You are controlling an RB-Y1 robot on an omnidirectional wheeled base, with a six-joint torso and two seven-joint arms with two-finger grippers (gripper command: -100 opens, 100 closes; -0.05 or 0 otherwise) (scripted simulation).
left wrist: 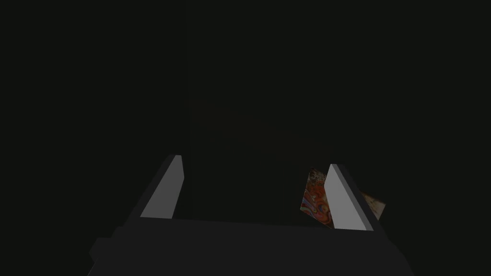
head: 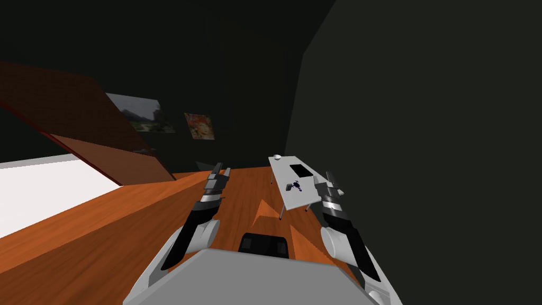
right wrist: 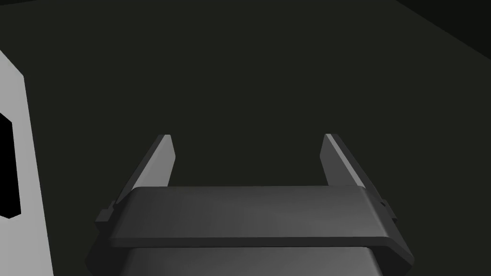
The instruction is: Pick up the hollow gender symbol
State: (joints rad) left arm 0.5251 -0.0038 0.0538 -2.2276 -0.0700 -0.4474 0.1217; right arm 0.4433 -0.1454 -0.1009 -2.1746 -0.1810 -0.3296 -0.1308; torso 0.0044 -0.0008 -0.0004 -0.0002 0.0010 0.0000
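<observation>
A small dark, purplish hollow gender symbol (head: 295, 186) lies on a small white table (head: 288, 198) ahead and a little to the right. My right gripper (head: 333, 181) hovers by the table's right edge, right of the symbol and apart from it. In the right wrist view the right gripper (right wrist: 247, 136) is open with nothing between its fingers, facing a dark wall. My left gripper (head: 222, 169) is held out over the floor, left of the table. The left gripper (left wrist: 254, 165) is also open and holds nothing.
On the table also lie a black rectangle (head: 299, 170) and a white ball (head: 277, 157) at the far end. A dark wall (head: 423, 132) rises close on the table's right. Orange wooden floor (head: 132, 222) spreads left, with a red-brown slanted slab (head: 106, 143) and two wall pictures (head: 199, 126) beyond.
</observation>
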